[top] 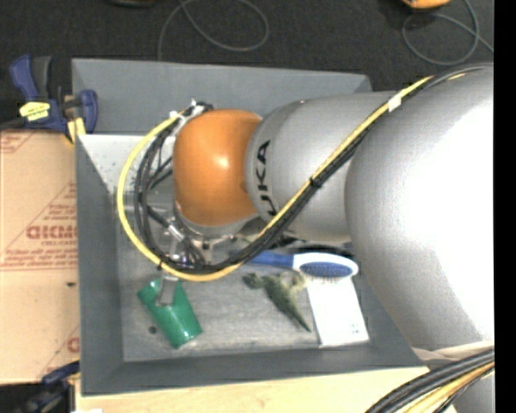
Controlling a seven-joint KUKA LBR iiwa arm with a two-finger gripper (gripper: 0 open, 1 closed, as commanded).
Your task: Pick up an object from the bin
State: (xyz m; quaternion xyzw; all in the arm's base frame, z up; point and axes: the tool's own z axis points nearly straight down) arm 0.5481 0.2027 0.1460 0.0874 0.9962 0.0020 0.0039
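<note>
The end effector hangs under the arm's orange cover, low in the bin, with its tip right against a green cylinder-shaped thing that lies tilted just below it; whether it is wide or narrow cannot be told. Well to the view's right of the end effector lie a dark green toy figure, a blue-and-white brush and a white card.
</note>
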